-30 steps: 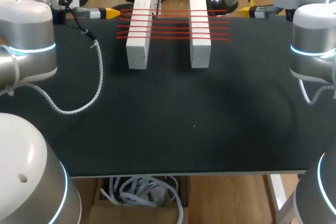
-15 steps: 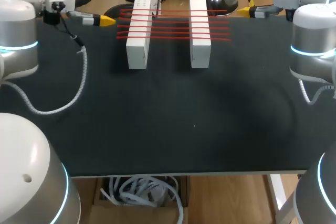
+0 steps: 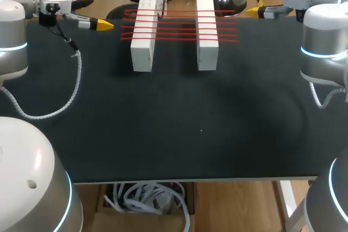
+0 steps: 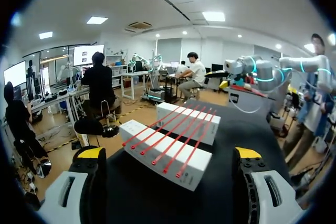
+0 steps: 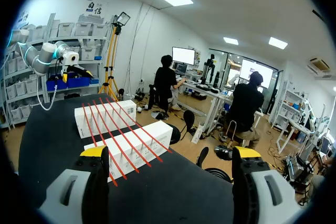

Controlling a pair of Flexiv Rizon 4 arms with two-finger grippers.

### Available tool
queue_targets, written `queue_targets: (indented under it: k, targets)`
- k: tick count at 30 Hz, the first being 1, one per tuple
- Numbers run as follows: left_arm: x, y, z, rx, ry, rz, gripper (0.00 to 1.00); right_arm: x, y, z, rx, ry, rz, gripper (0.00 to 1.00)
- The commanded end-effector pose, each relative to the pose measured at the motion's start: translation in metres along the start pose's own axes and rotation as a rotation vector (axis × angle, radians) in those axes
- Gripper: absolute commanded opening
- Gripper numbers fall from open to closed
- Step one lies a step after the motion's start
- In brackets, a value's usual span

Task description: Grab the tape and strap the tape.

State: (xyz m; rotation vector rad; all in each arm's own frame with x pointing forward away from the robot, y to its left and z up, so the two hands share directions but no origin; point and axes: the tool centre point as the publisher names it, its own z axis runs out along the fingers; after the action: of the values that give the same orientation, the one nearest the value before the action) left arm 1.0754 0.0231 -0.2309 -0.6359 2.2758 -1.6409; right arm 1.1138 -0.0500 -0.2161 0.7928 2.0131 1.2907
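Note:
Two white boxes, one on the left and one on the right, lie side by side at the table's far edge. Several red tape strips stretch across both. My left gripper hovers open and empty to the left of the boxes. In the left wrist view the near box and the red strips lie ahead of that gripper. My right gripper stands open and empty to the right of the boxes. In its wrist view, gripper faces the box and strips.
The black table stretches bare from the boxes to its front edge. My left arm's white cable hangs in a loop over the table's left side. My other arm shows beyond the boxes in the left wrist view.
My left gripper has drawn back to the left, away from the boxes, and come slightly nearer. The right arm, boxes and red strips have not moved.

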Motion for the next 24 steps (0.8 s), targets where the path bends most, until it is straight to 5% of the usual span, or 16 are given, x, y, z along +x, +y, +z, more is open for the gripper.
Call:
queue_targets:
  k: [1, 13, 24]
  targets:
    - [-0.001, 0.001, 0.000, 0.001, 0.002, 0.000, 1.00, 0.000, 0.000, 0.000, 0.000, 0.000, 0.000, 1.00]
    - [-0.016, -0.012, 0.019, 0.021, 0.027, 0.057, 1.00, 0.000, 0.000, 0.000, 0.000, 0.000, 0.000, 1.00]
    - [0.001, -0.005, 0.019, 0.052, 0.151, 0.175, 1.00, 0.000, 0.000, 0.000, 0.000, 0.000, 0.000, 1.00]
